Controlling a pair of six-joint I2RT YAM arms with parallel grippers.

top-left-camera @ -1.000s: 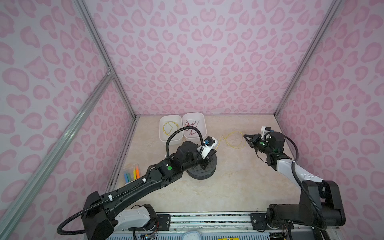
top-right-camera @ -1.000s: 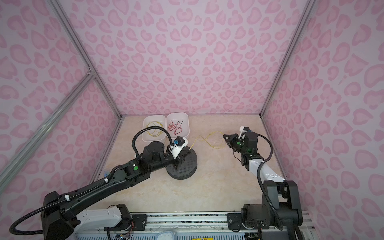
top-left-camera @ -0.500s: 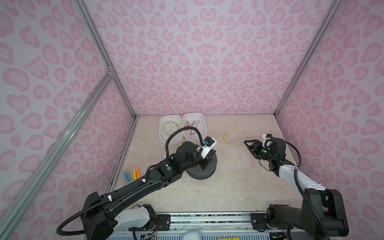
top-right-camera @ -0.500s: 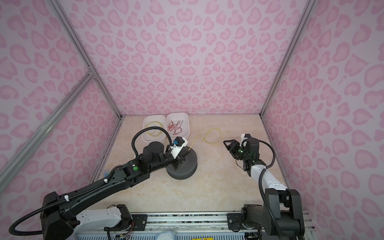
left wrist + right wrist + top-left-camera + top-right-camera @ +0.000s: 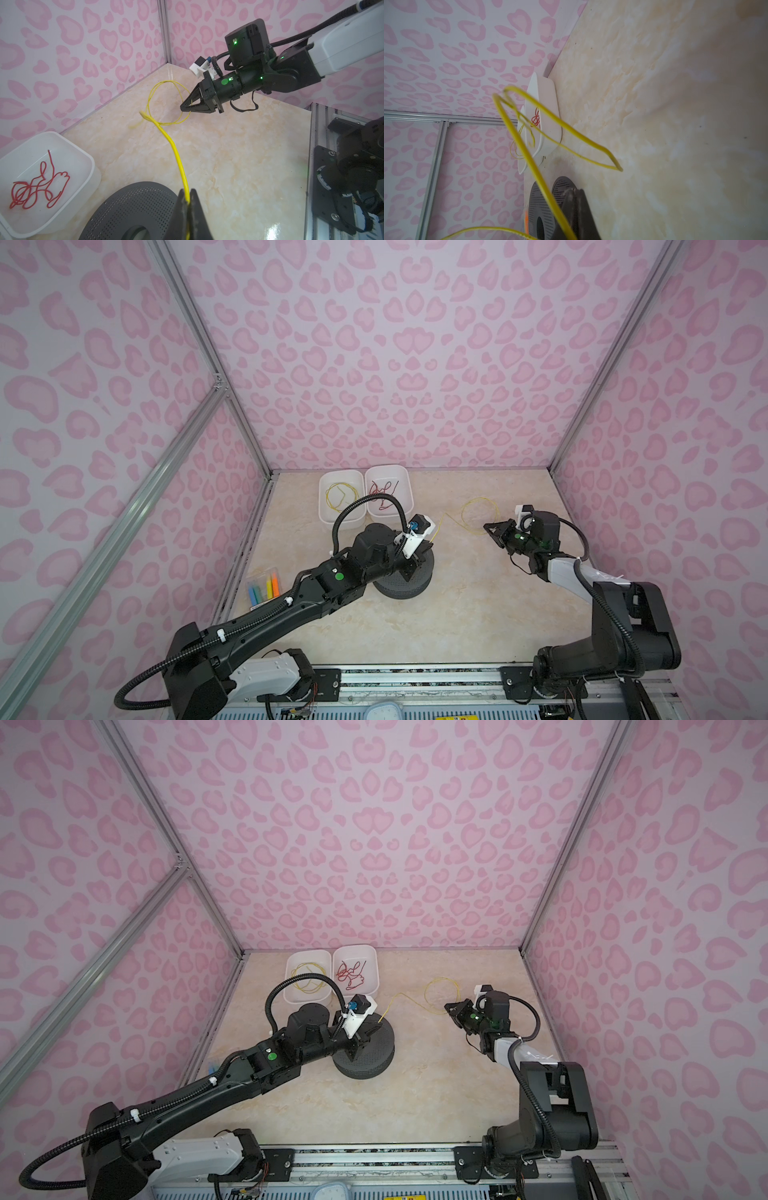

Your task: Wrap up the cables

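Two claws are closed. The right claw [image 5: 487, 526] has come a little toward the front edge of the table [image 5: 478, 614] since a second ago. The left claw [image 5: 188, 202] has stayed put, pinching one yellow cable [image 5: 176, 153] over the one grey spool [image 5: 135, 199] near the middle. That cable's loop lies toward the back right corner, right against the right claw. I cannot tell if it is pinched there. Two white tubs sit at the back edge. The left-edge tub [image 5: 322, 506] holds a second yellow cable [image 5: 341, 497], and the other tub [image 5: 410, 499] holds one red cable [image 5: 382, 494].
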